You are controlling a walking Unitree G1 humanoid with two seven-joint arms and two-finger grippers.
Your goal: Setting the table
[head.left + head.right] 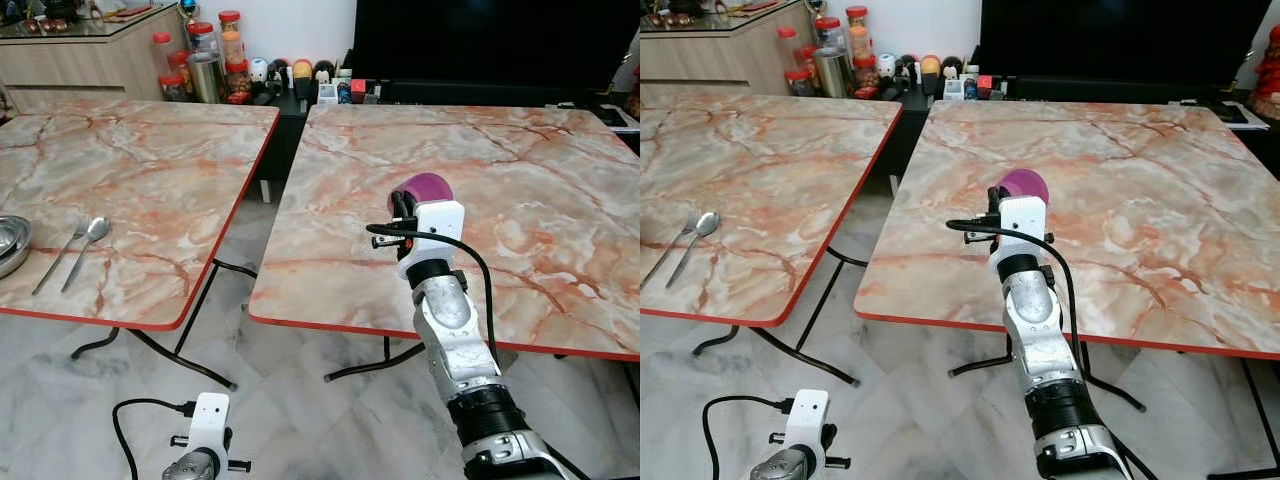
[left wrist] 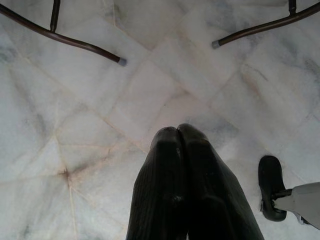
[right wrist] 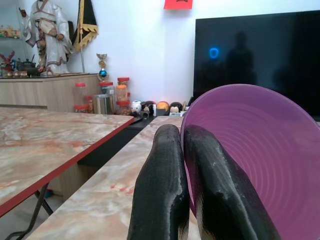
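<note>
since we mean to lay it on the right-hand marble table (image 1: 560,200), our right gripper (image 1: 402,206) holds the purple bowl (image 1: 428,187) at centre frame of the left eye view, above the near part of the top. a steel bowl (image 1: 10,243), fork (image 1: 62,253) and spoon (image 1: 88,245) already sit at left. in the left wrist view, our left gripper (image 2: 179,136) hangs idle over floor tiles, fingers pressed together. in the right wrist view, the fingers (image 3: 165,175) pinch the bowl's rim; it looks translucent, ridged in rings, and stands on edge.
</note>
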